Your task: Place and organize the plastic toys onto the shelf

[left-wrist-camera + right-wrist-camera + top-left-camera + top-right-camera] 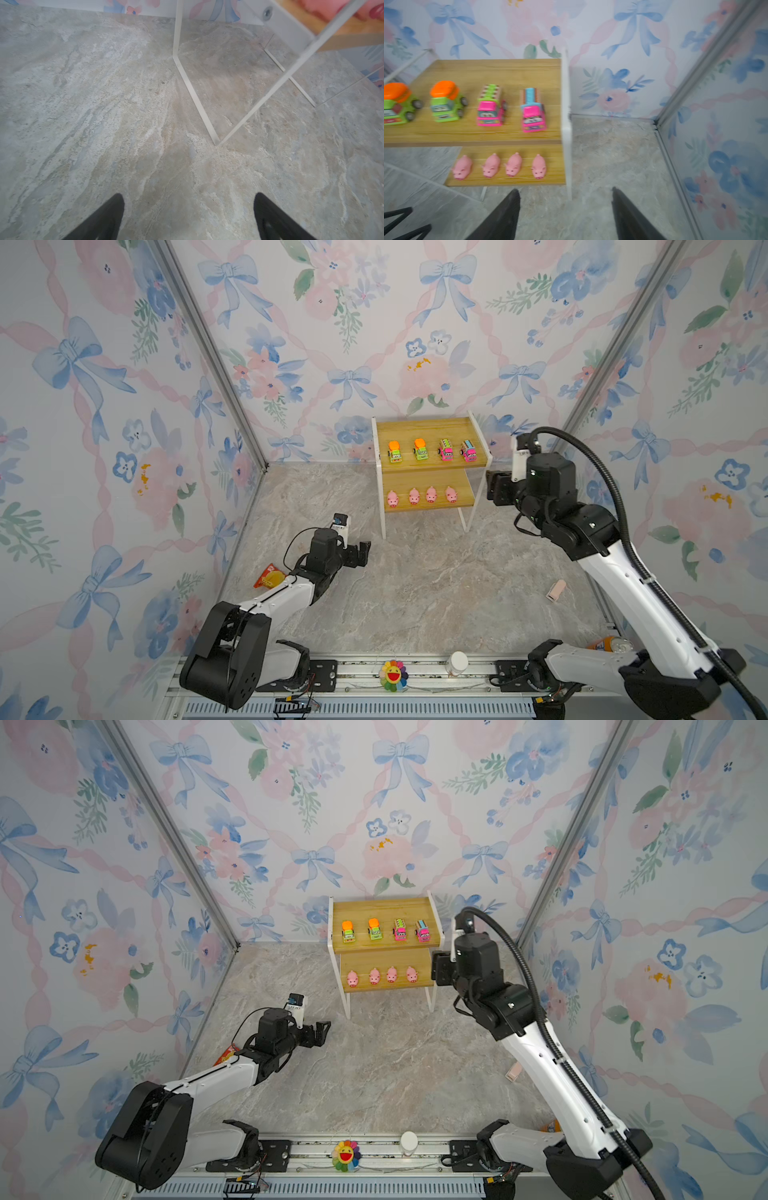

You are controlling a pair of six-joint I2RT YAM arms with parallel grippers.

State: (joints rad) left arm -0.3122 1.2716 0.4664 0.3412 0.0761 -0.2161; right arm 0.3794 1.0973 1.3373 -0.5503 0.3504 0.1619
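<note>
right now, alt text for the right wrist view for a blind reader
A two-tier wooden shelf holds two green cars and two pink cars in a row on top, four pink pigs below. The right pincer is open and empty in the foreground.

Marbled grey tabletop (415,593), enclosed by flowered wallpaper (332,323) with blue bows. Orange-red snack packet (268,574), left, near the wall. Small pink tube (556,591), lying at right. Rainbow smiling flower (393,675) and white-capped jar (457,663), apart on the front metal rail (428,672). Orange can (606,643), front right, partly hidden.
</note>
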